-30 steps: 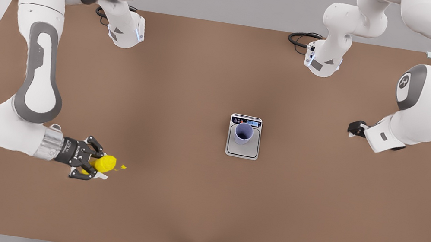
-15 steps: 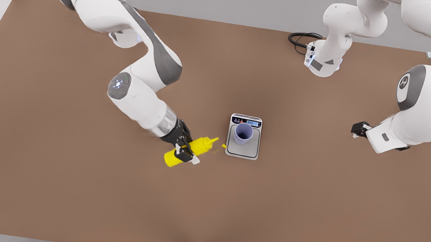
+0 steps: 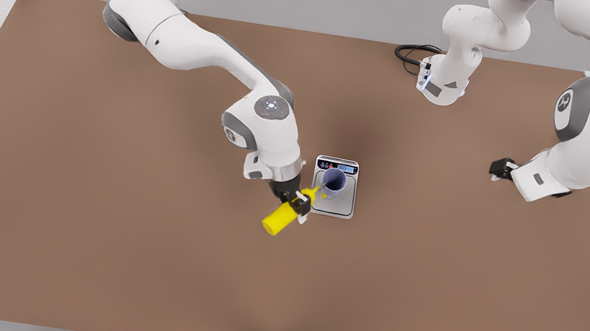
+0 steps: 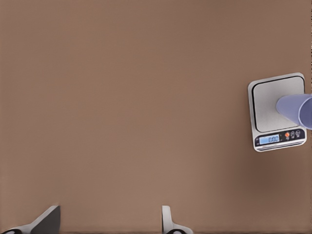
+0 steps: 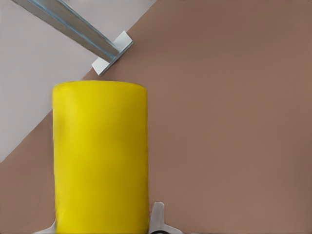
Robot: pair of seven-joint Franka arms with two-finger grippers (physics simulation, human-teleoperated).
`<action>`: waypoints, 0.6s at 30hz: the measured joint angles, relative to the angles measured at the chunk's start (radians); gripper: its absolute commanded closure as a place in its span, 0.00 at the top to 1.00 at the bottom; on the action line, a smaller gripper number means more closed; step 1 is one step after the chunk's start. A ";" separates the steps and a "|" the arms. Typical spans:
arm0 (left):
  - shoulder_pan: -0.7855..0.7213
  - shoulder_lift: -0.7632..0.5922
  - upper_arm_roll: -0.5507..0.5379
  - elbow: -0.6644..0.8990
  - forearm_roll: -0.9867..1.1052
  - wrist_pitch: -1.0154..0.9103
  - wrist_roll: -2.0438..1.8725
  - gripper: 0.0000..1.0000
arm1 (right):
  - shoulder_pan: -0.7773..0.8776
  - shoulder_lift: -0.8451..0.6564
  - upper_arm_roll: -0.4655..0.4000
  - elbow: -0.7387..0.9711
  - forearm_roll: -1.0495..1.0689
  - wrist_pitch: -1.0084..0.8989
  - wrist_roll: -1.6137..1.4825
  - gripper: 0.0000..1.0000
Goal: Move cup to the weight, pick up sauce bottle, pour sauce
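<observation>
Sauce bottle tipped at the cup

Cup (image 3: 333, 182) stood on the weight (image 3: 332, 203); right gripper (image 3: 298, 202) clenched the sauce bottle (image 3: 280, 220), nozzle at its rim. Pouring remained. Left gripper (image 4: 109, 222) waited, fingers spread

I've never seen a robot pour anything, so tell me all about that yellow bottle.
The sauce bottle is a plain bright yellow cylinder, plastic-looking, with a pointed nozzle. The right pincer is shut around its upper part and holds it tilted above the table, base out and nozzle reaching the rim of the cup, which stands on the weight.
</observation>
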 measured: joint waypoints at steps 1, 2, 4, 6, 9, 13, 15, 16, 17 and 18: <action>0.000 -0.001 0.000 0.000 0.000 0.000 0.000 1.00 | 0.014 0.008 0.000 -0.005 -0.039 0.001 0.000 0.27; 0.001 0.001 0.000 0.000 0.000 0.001 -0.001 1.00 | 0.033 0.012 0.000 -0.014 -0.085 0.001 0.000 0.27; 0.000 0.001 0.000 0.000 0.001 0.003 -0.002 1.00 | 0.045 0.018 0.000 -0.017 -0.138 0.002 0.000 0.27; 0.001 0.005 0.000 0.000 0.001 0.010 -0.002 1.00 | 0.044 0.019 0.025 -0.008 -0.136 0.004 0.002 0.27; 0.000 0.008 0.000 0.000 0.002 0.011 -0.002 1.00 | 0.071 0.062 0.042 0.000 -0.178 0.009 0.001 0.27; 0.001 0.005 0.000 0.000 0.002 0.005 -0.003 1.00 | 0.103 0.107 0.040 0.014 -0.262 0.012 0.001 0.27; 0.001 0.007 0.000 0.000 0.002 0.007 -0.003 1.00 | 0.110 0.120 0.042 0.011 -0.294 0.012 0.001 0.27; 0.001 0.007 0.000 0.000 0.002 0.010 -0.002 1.00 | 0.110 0.123 0.042 0.012 -0.299 0.012 0.000 0.27; 0.000 0.008 0.000 0.000 0.003 0.011 -0.003 1.00 | 0.110 0.123 0.041 0.016 -0.299 0.014 0.000 0.27; 0.000 0.007 0.000 0.000 0.003 0.008 -0.003 1.00 | 0.110 0.123 0.041 0.020 -0.299 0.015 0.002 0.27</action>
